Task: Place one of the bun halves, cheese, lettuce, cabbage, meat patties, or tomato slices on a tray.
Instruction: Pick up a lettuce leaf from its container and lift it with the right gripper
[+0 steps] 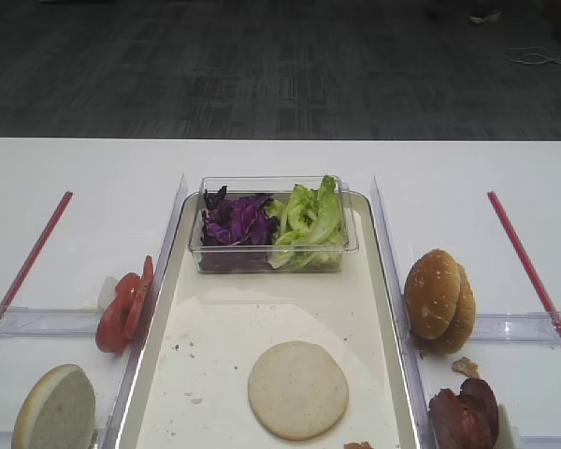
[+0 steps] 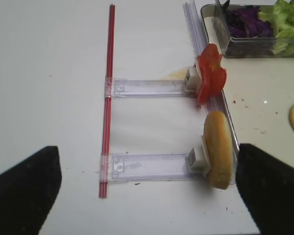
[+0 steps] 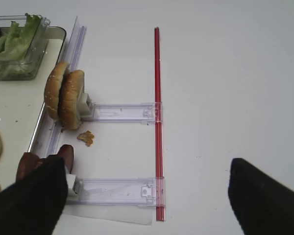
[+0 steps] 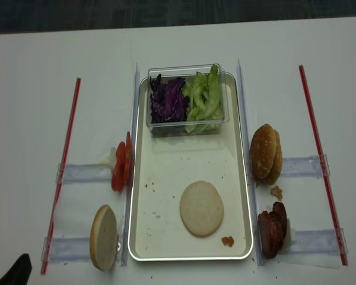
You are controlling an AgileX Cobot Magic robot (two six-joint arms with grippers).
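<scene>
On the tray (image 4: 141, 237), one bun half (image 4: 202, 208) is lying flat as a base, while my right gripper (image 3: 147, 196) and left gripper (image 2: 147, 191) are hovering released, grasping nothing.

Two upright bun halves (image 3: 64, 99) beside tray (image 3: 36, 132) rim, lettuce (image 3: 15, 40) in clear tub (image 3: 32, 62), meat patties (image 3: 29, 164) below, red strip (image 3: 158, 122), wide-spread black fingers (image 3: 264, 198).
</scene>
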